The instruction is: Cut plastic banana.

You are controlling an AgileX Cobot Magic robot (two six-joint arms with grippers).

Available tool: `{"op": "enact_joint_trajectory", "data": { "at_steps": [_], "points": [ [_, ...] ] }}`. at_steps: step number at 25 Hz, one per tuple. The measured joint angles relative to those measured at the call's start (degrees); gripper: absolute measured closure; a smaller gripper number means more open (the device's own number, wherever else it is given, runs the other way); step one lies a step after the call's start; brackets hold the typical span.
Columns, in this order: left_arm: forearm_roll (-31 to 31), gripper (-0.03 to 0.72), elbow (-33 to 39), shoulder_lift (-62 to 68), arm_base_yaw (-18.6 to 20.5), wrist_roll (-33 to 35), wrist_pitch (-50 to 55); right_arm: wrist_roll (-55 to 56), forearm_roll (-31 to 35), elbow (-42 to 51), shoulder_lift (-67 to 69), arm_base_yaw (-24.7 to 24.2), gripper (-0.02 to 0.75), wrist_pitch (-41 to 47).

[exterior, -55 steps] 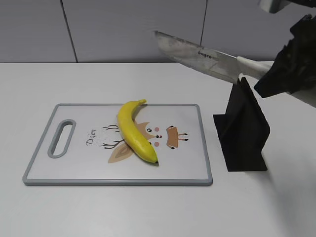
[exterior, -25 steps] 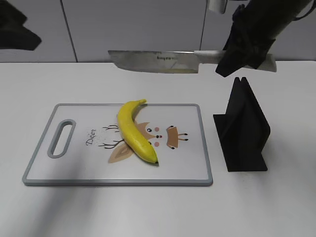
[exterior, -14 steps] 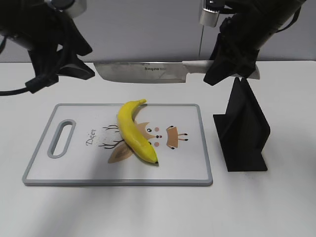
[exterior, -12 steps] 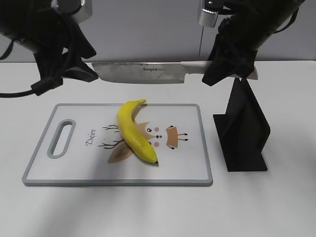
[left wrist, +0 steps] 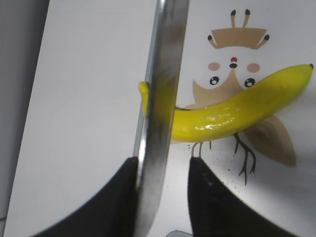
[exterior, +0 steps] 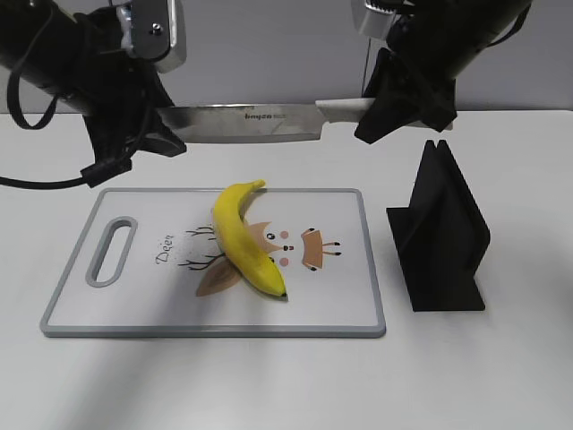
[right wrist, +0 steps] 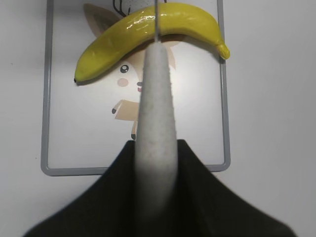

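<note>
Exterior view: banana [exterior: 244, 240] lies diagonally at centre frame on the board [exterior: 134, 309], stem toward the top, dark tip lower right. Knife [exterior: 246, 124] level above it, in the upper middle. Right gripper [exterior: 394, 106], descending from upper right, jaws clamped on the handle. Left gripper [exterior: 161, 130], reaching in from upper left, jaws straddling the blade tip; contact cannot be told. Black stand [exterior: 439, 237] on the desk [exterior: 501, 376], right of the board.
</note>
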Motion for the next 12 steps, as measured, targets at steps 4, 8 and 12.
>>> {"op": "enact_joint_trajectory", "data": {
  "at_steps": [4,8,12],
  "points": [
    [-0.2,0.525,0.0,0.0,0.0,0.0,-1.3,-0.4,0.7,0.0,1.5,0.0,0.565,0.0],
    [-0.3,0.596,0.0,0.2,0.0,0.4,-0.9,-1.0,1.1,-0.2,3.3,0.0,0.565,0.0],
    [0.3,0.601,0.0,0.4,0.1,0.5,-0.7,-1.3,1.6,-0.4,4.4,0.0,0.565,-0.4]
  ]
}}
